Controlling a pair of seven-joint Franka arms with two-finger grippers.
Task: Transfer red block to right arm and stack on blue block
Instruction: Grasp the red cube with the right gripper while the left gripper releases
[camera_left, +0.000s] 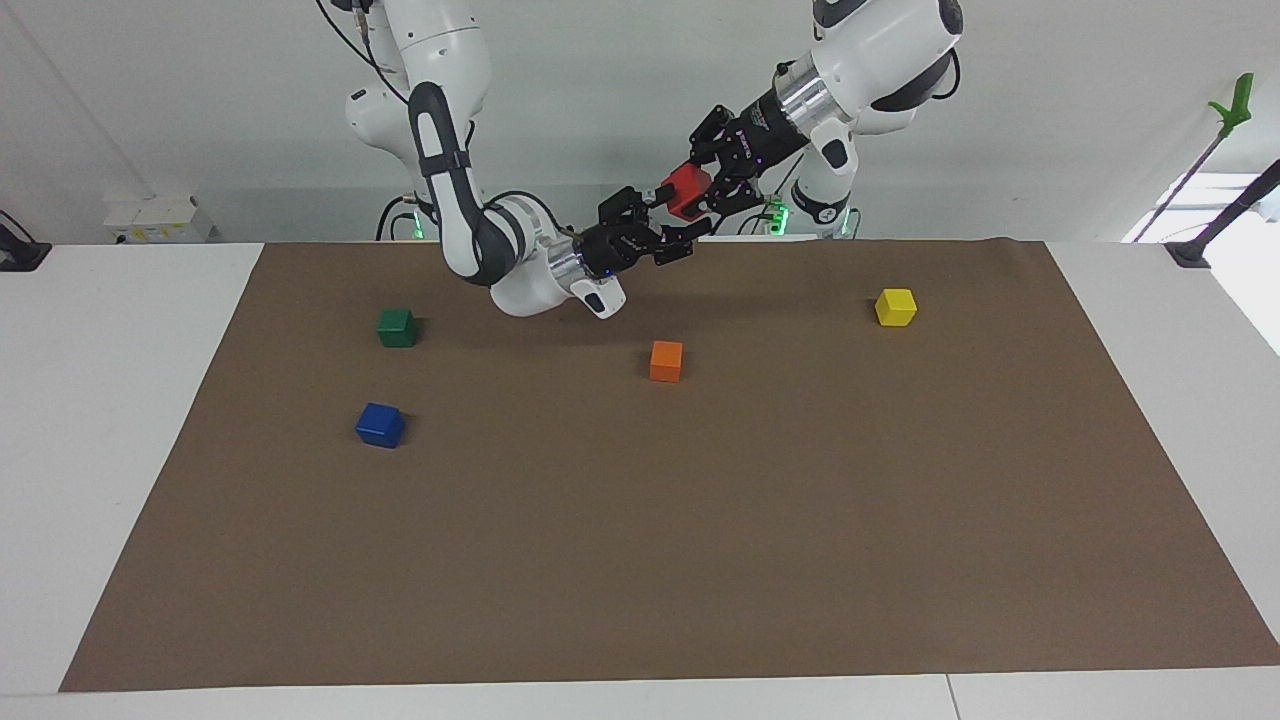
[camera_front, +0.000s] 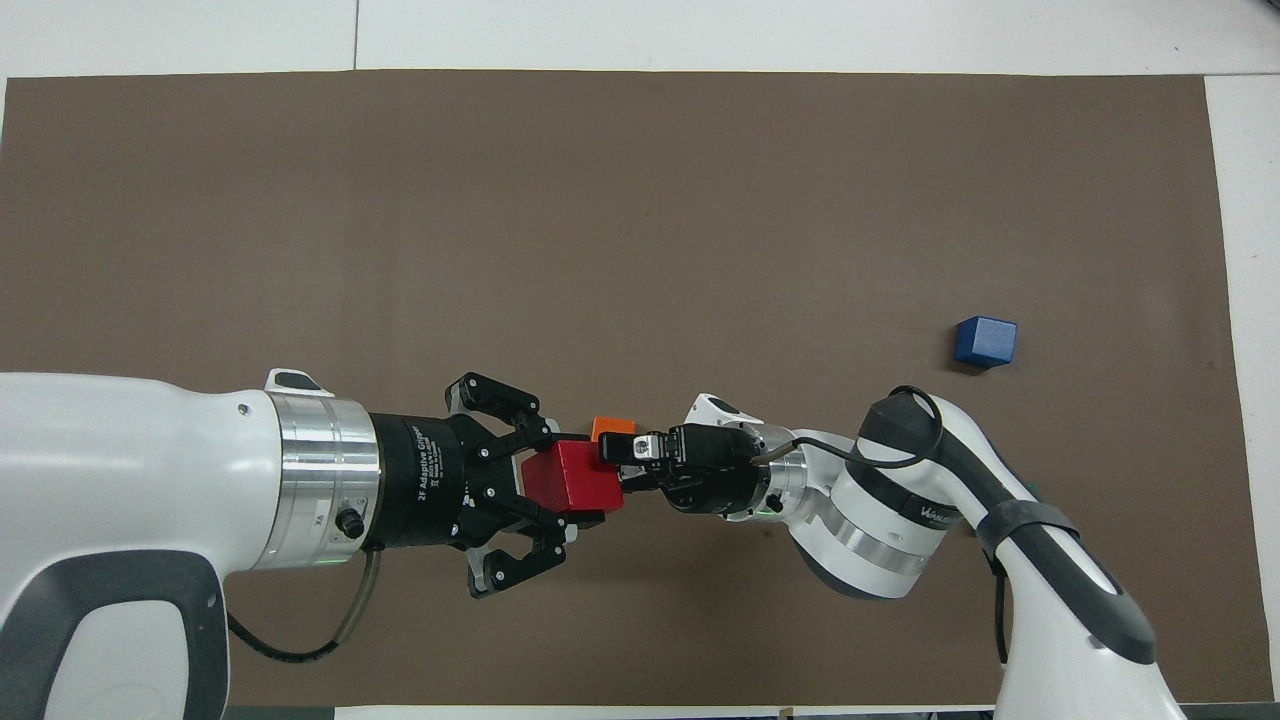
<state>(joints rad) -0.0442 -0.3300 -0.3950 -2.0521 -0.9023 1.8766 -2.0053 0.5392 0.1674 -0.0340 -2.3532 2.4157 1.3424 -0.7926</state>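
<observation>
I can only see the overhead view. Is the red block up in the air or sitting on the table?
Observer: Up in the air. The left gripper holds the red block well above the mat.
Operator: What's hiding under that big left arm?
Observer: A yellow block, sitting on the mat toward the left arm's end.
Operator: And under the right arm?
Observer: A green block, nearer to the robots than the blue block.
</observation>
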